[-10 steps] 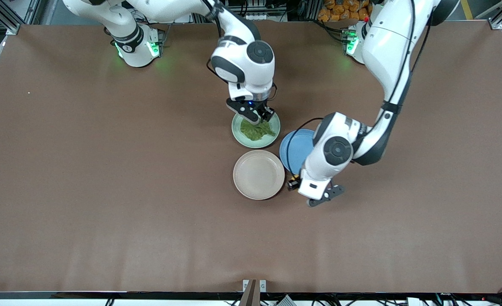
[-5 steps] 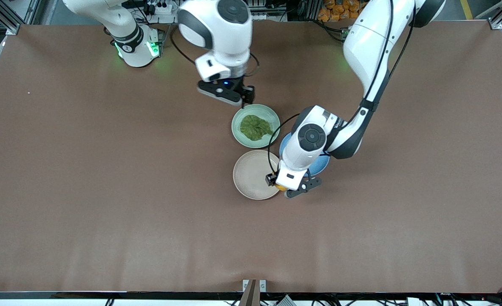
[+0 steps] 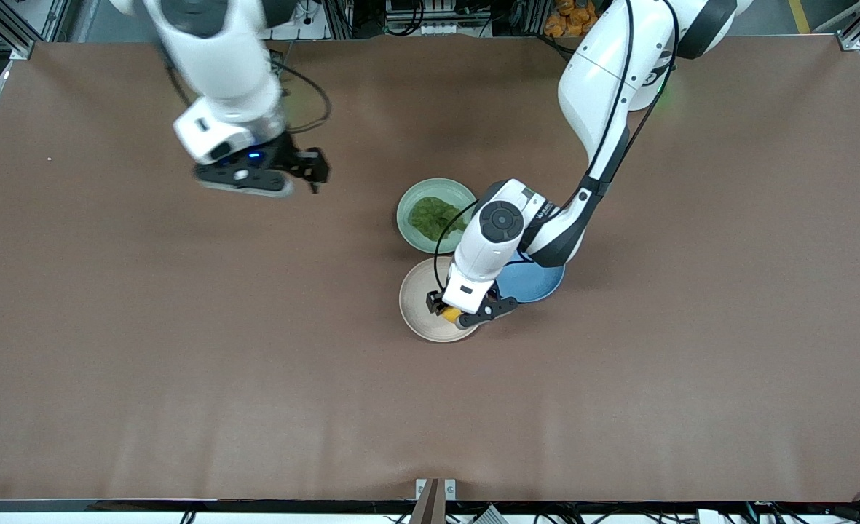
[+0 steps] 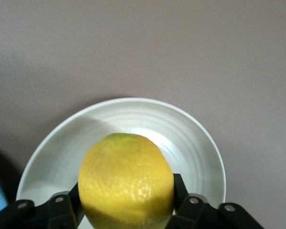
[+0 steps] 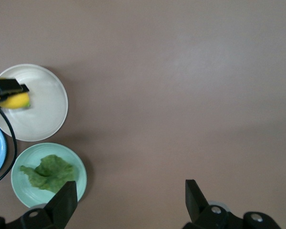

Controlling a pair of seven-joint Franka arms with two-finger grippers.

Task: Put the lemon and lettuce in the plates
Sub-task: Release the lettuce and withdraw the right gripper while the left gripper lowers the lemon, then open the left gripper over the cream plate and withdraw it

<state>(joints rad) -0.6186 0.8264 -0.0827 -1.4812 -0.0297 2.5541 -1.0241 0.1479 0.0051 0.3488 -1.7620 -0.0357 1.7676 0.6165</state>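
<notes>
My left gripper [image 3: 453, 314] is opening around the yellow lemon [image 3: 450, 314] just over the beige-pink plate [image 3: 419, 295]. In the left wrist view the lemon [image 4: 126, 179] sits between my fingers above that plate [image 4: 190, 138]. The dark green lettuce [image 3: 435, 216] lies in the mint green plate [image 3: 409, 200]. My right gripper [image 3: 313, 169] is open and empty, up over bare table toward the right arm's end. Its wrist view shows the lettuce [image 5: 50, 172] in the mint plate [image 5: 75, 164], the beige plate [image 5: 45, 107] and the lemon [image 5: 14, 100].
A blue plate [image 3: 535, 280] lies beside both plates toward the left arm's end, partly under the left arm. The brown table [image 3: 182, 327] stretches around the plates.
My left gripper has carried the lemon from beside the blue plate to over the beige-pink plate. My right gripper has risen off the mint plate, leaving the lettuce there, and swung toward its own end.
</notes>
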